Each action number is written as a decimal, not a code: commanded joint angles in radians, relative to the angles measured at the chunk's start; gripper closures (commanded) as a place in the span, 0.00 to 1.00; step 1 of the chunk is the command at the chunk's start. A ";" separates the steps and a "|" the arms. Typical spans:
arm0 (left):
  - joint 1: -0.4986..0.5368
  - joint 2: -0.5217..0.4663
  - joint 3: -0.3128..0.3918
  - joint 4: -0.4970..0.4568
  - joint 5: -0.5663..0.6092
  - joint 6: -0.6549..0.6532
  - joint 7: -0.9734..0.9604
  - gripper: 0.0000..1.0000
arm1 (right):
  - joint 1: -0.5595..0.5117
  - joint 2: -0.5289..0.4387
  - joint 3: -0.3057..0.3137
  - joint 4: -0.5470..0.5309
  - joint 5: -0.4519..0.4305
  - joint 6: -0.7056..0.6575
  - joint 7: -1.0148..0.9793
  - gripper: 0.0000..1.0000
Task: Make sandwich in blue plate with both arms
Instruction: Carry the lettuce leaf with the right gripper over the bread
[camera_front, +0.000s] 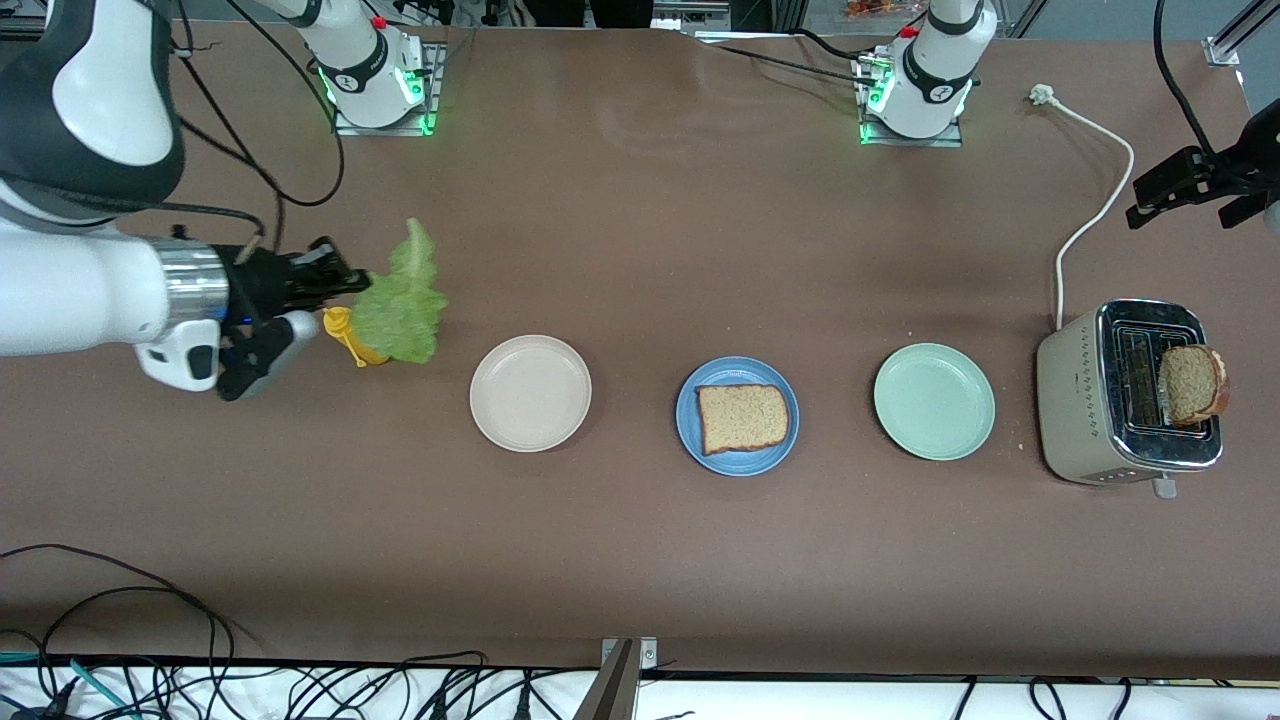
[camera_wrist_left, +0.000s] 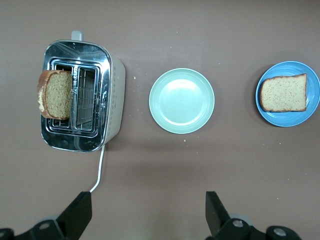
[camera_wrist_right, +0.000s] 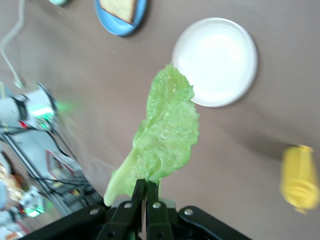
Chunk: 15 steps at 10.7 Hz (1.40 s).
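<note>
Right claw (camera_front: 352, 282) gripping lettuce leaf (camera_front: 403, 303) aloft over surface, beside beige plate (camera_front: 530, 393). One bread slice (camera_front: 742, 417) lying in blue plate (camera_front: 737, 415); lettuce and toaster slice (camera_front: 1192, 382) remaining. Left claw (camera_wrist_left: 148, 212) released, waiting above.

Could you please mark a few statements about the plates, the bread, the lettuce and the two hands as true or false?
1. The right hand is shut on the lettuce leaf. True.
2. The blue plate holds two bread slices. False: one bread slice lies on it.
3. A second bread slice stands in the toaster. True.
4. The left hand grips the green plate. False: it is open, over bare table.
5. The beige plate carries the lettuce. False: nothing lies on it.
</note>
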<state>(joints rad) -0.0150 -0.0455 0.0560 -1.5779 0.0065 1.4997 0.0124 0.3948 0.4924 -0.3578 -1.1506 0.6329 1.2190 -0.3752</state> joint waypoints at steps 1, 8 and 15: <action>0.000 0.015 0.002 0.033 0.004 -0.021 0.006 0.00 | 0.096 0.008 -0.006 0.009 0.151 0.135 0.189 1.00; 0.000 0.016 0.002 0.033 0.004 -0.021 0.006 0.00 | 0.358 0.124 -0.004 0.006 0.344 0.647 0.450 1.00; 0.010 0.018 0.008 0.030 0.004 -0.022 -0.002 0.00 | 0.464 0.359 0.210 0.011 0.386 1.256 0.521 1.00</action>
<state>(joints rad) -0.0092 -0.0411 0.0638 -1.5752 0.0066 1.4987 0.0124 0.8661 0.7674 -0.2415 -1.1625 0.9945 2.2907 0.1442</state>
